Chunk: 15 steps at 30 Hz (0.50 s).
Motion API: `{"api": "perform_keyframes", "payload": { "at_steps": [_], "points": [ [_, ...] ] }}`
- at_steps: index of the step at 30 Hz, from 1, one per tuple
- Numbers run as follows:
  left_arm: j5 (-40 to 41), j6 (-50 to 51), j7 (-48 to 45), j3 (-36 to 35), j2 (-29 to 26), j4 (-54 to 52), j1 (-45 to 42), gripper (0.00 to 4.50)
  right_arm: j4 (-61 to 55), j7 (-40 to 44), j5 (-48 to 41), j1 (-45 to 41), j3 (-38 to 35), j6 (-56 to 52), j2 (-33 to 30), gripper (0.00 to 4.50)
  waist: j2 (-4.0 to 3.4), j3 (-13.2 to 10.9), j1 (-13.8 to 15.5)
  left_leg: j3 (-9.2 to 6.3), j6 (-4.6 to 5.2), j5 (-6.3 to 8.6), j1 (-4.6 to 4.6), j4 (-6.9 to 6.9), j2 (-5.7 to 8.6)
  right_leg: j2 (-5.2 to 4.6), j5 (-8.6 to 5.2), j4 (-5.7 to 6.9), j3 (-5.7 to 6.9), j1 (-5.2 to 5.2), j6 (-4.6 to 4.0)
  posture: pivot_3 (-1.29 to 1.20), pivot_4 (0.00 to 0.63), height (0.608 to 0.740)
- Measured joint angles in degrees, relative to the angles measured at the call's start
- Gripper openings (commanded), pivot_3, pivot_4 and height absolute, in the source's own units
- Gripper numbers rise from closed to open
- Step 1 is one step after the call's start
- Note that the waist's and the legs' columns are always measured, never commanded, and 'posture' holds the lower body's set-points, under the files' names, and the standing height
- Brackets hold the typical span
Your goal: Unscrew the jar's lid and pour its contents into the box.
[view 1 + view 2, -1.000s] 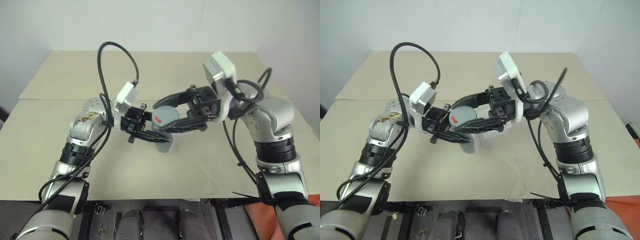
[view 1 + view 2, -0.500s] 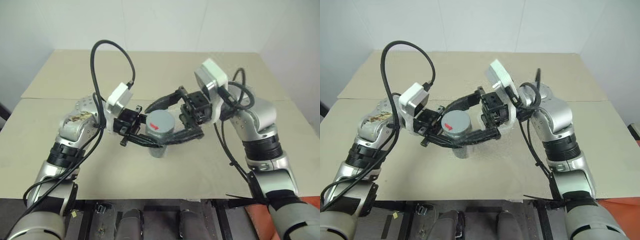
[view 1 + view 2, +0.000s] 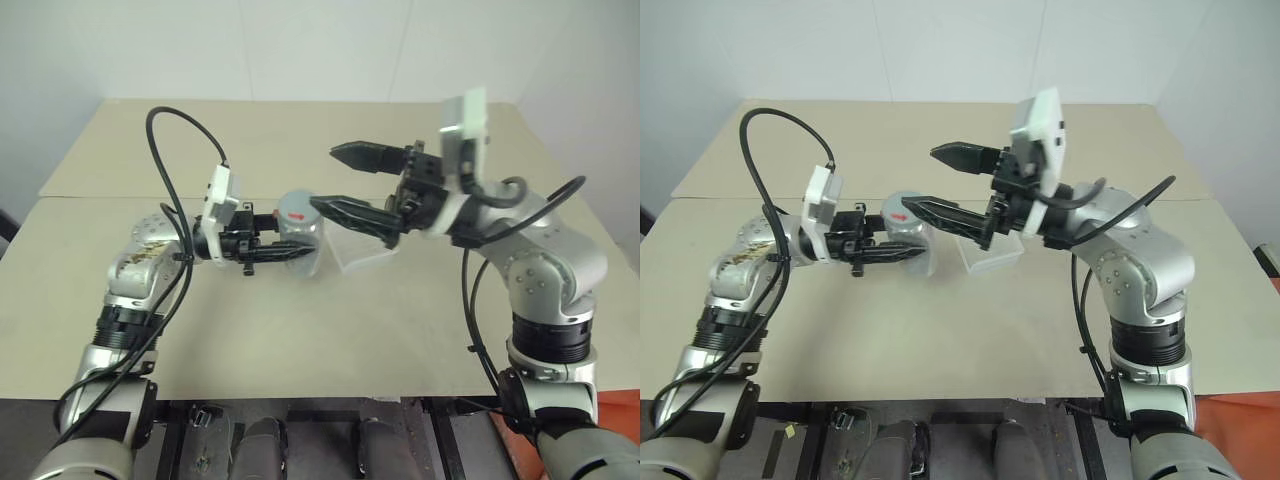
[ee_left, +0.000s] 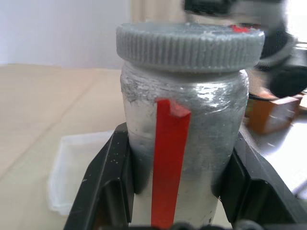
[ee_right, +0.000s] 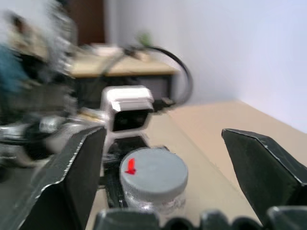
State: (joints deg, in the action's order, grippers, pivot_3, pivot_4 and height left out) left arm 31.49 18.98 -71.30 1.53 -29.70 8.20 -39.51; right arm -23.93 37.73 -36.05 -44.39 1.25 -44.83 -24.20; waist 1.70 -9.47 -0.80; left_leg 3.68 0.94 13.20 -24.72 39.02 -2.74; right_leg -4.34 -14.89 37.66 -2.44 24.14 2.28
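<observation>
On the flat tan table [image 3: 300, 330] lies the shallow square box of clear whitish plastic [image 3: 362, 252]; what it holds cannot be told. Beside it, the left gripper [image 3: 285, 253] pinches the small clear cylindrical jar [image 4: 184, 124], upright; the left wrist view shows its red strip. The ribbed grey lid [image 5: 153, 173] is on. The right gripper [image 3: 338, 178] hangs spread wide just above.

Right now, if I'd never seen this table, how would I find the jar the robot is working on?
Start at the beige table and follow the left gripper toward the middle. Its black fingers clamp the jar, held upright above the tabletop beside the clear box. Only the jar wears a grey ridged lid with a red mark.
</observation>
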Motion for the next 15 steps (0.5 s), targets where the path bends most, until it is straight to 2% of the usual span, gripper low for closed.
{"api": "perform_keyframes", "payload": {
  "at_steps": [5, 15],
  "points": [
    [-0.69, 0.09, 4.64, -0.30, 2.22, -2.41, 1.88, 1.92, -1.22, -9.78, 4.92, -0.29, 4.61, -3.38, 3.13, 4.48, 0.00, 0.00, -0.05, 0.02, 0.00, 0.00, -0.01, -0.02, 0.01, 0.00, 0.00, 0.00, -0.02, 0.01, 0.00, 0.00, 0.150, 0.740],
    [-1.05, 0.21, 4.11, -0.22, 2.18, -2.75, 1.98, 1.92, -1.43, -12.74, 7.54, -1.85, 7.26, -3.80, 4.72, 4.48, 0.00, 0.00, 0.04, 0.05, 0.00, 0.00, -0.02, -0.01, 0.02, 0.00, 0.00, -0.03, 0.01, 0.00, 0.00, 0.00, 0.150, 0.740]
  ]
}}
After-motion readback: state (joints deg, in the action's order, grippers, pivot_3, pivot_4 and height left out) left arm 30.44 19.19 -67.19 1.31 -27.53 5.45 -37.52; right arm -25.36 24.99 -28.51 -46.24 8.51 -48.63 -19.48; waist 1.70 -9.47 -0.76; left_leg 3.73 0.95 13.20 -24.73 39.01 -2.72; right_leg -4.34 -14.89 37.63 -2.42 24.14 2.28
